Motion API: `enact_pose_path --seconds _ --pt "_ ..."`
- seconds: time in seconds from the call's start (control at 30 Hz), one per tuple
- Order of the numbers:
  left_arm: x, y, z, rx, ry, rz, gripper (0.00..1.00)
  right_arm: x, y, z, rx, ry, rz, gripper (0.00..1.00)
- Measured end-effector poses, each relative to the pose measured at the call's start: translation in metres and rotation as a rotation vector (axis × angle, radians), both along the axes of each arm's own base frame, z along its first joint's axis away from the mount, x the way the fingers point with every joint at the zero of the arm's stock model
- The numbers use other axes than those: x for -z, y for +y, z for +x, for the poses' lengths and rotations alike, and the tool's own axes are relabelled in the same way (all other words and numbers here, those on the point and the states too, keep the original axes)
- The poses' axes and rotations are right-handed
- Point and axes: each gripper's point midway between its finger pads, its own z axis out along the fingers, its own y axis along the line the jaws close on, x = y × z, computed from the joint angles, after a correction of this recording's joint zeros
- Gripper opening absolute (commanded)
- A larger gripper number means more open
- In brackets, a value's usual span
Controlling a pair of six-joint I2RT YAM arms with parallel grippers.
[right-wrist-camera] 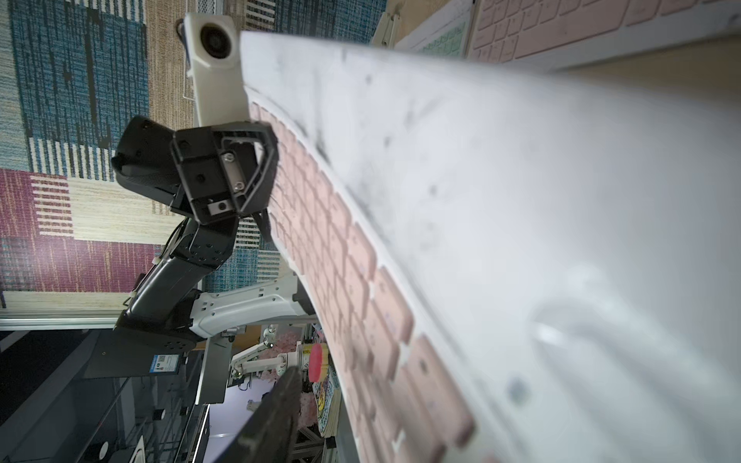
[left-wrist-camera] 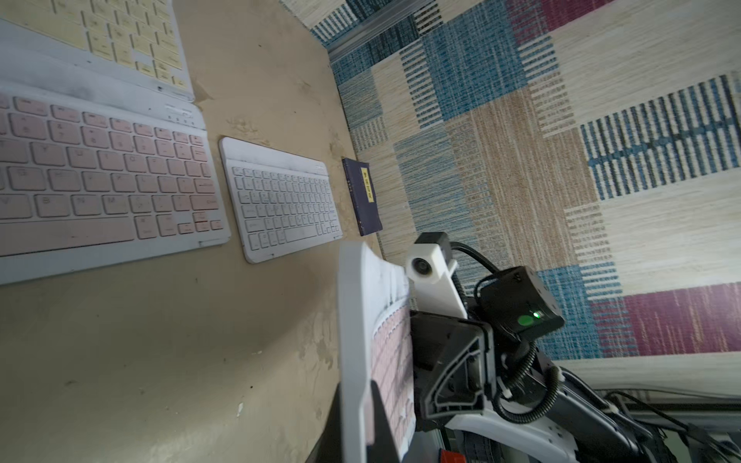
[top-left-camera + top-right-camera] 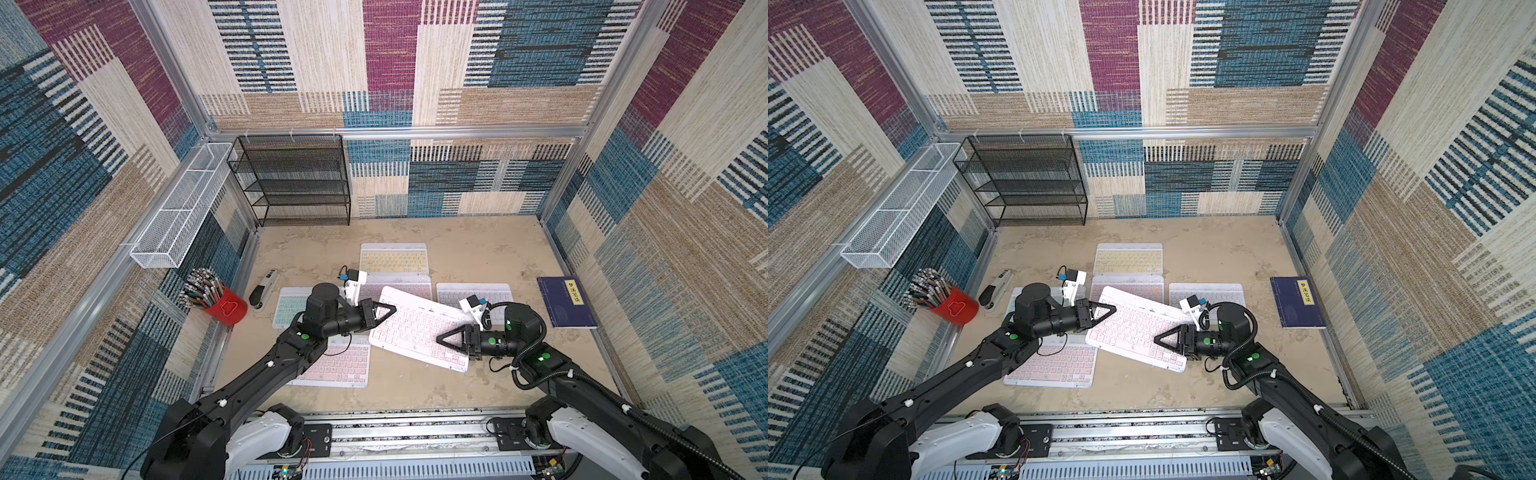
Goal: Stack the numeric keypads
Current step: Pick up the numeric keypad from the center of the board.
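A pink-keyed keypad (image 3: 415, 328) hangs tilted above the table's middle, between both arms. My left gripper (image 3: 390, 310) is shut on its left edge; the left wrist view shows a finger on each side of the white frame (image 2: 355, 360). My right gripper (image 3: 441, 338) reaches over its right end. One of its fingers (image 1: 276, 409) stands off the keys with a gap, the other is hidden beneath. Flat on the table lie a yellow keypad (image 3: 392, 257), a pink one (image 3: 411, 280), a white one (image 3: 473, 293), a mint one (image 3: 289, 305) and a pink one (image 3: 340, 363).
A dark blue book (image 3: 567, 301) lies at the right. A stapler (image 3: 263, 289) and a red cup of pens (image 3: 224, 307) stand at the left wall. A black mesh rack (image 3: 293, 180) and a white wire basket (image 3: 183, 208) sit at the back left.
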Motion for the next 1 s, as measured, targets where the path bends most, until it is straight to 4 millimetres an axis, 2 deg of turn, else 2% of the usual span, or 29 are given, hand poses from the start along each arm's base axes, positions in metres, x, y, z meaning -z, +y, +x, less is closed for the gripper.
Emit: enact_pose_path --seconds 0.03,0.13,0.4,0.57,0.67,0.73,0.83,1.0 --pt "0.0 0.001 0.001 -0.006 -0.001 -0.006 0.0 -0.003 0.0 0.002 -0.002 -0.011 0.002 0.32" --pt "0.002 0.006 0.002 -0.022 0.017 -0.033 0.0 -0.008 -0.001 0.003 -0.012 -0.029 0.009 0.43" --pt "-0.021 0.016 -0.003 0.023 0.023 -0.156 0.0 -0.03 -0.01 0.011 -0.01 -0.125 0.069 0.57" --pt "-0.027 0.029 0.008 -0.023 0.044 -0.186 0.0 -0.028 -0.015 0.024 0.044 -0.13 0.048 0.68" --pt "-0.03 0.031 0.009 -0.028 0.055 -0.203 0.0 -0.029 -0.018 0.029 0.058 -0.152 0.041 0.69" --pt "-0.033 0.031 0.01 -0.027 0.053 -0.216 0.0 -0.026 -0.018 0.031 0.064 -0.15 0.039 0.65" --pt "-0.033 0.03 0.013 -0.027 0.06 -0.227 0.0 -0.023 -0.018 0.034 0.068 -0.149 0.04 0.53" --pt "-0.032 0.029 0.016 -0.022 0.073 -0.239 0.0 -0.03 -0.02 0.04 0.088 -0.17 0.058 0.07"
